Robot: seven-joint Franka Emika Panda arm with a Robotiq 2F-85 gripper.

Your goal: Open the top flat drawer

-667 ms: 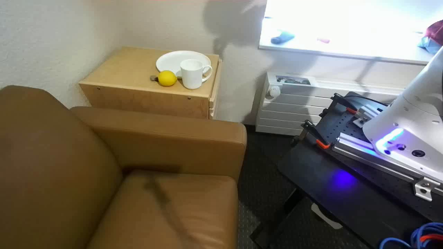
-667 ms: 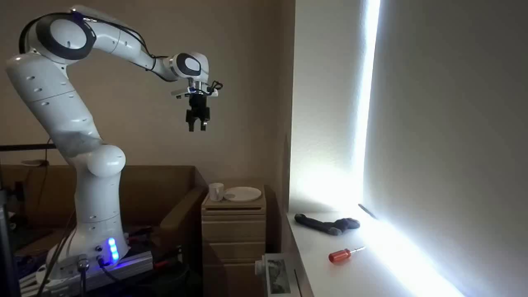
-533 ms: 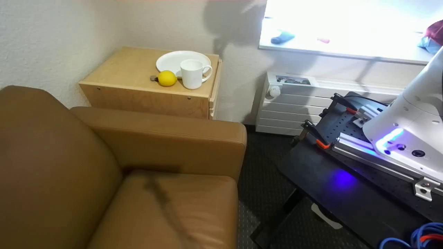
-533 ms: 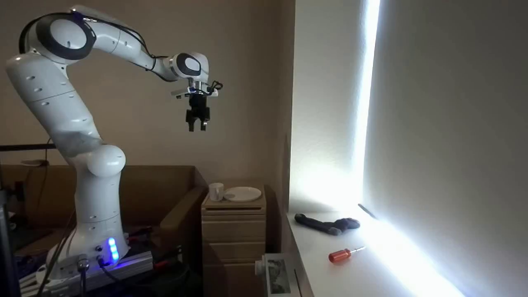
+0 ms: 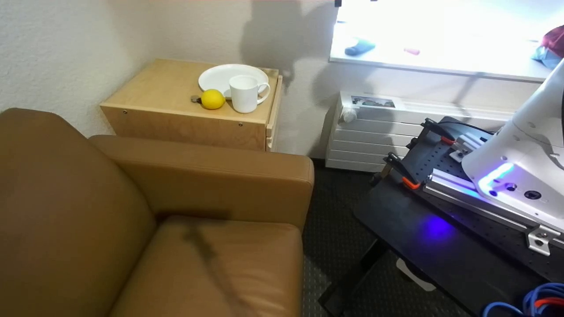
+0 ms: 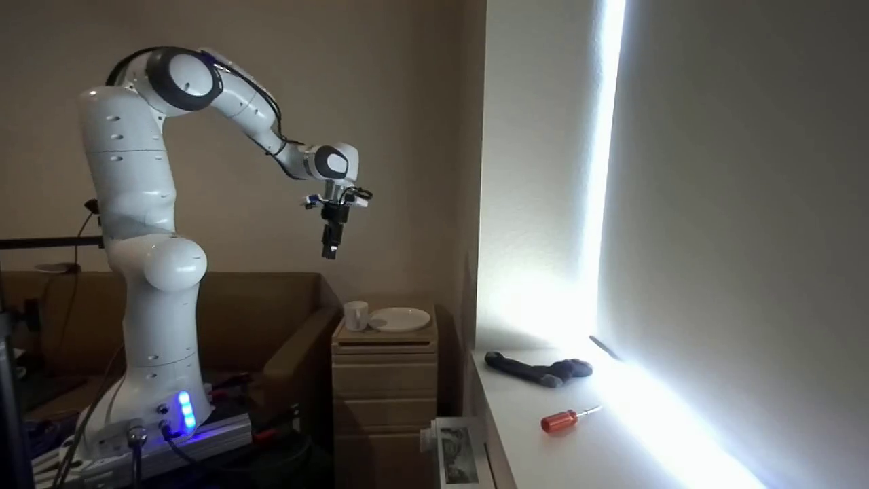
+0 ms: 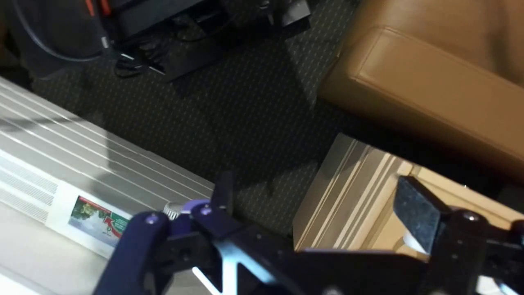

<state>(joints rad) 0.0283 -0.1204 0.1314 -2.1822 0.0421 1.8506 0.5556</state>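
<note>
The top flat drawer (image 6: 385, 350) is a thin pale strip just under the tan cabinet's top slab (image 6: 421, 334). It looks shut. Its edge also shows at the cabinet's right side in an exterior view (image 5: 275, 105), and as a pale band in the wrist view (image 7: 379, 206). My gripper (image 6: 330, 255) points down in the air, above and in front of the cabinet, touching nothing. In the wrist view the gripper's fingers (image 7: 319, 200) are wide apart with nothing between them; one finger covers part of the cabinet top. The fingertips just show at the top edge of an exterior view (image 5: 356, 1).
A white mug (image 5: 244, 94), a white plate (image 5: 216, 79) and a yellow lemon-like object (image 5: 213, 100) stand on the cabinet. A brown sofa arm (image 5: 220, 167) stands beside it. The radiator (image 5: 365, 136) and window sill (image 6: 516, 421) lie on the opposite side.
The arm has moved down and forward toward the cabinet. The gripper has turned, so its fingers now overlap in an exterior view. Fingertips have come into view at another view's top edge. The drawer is unchanged.
</note>
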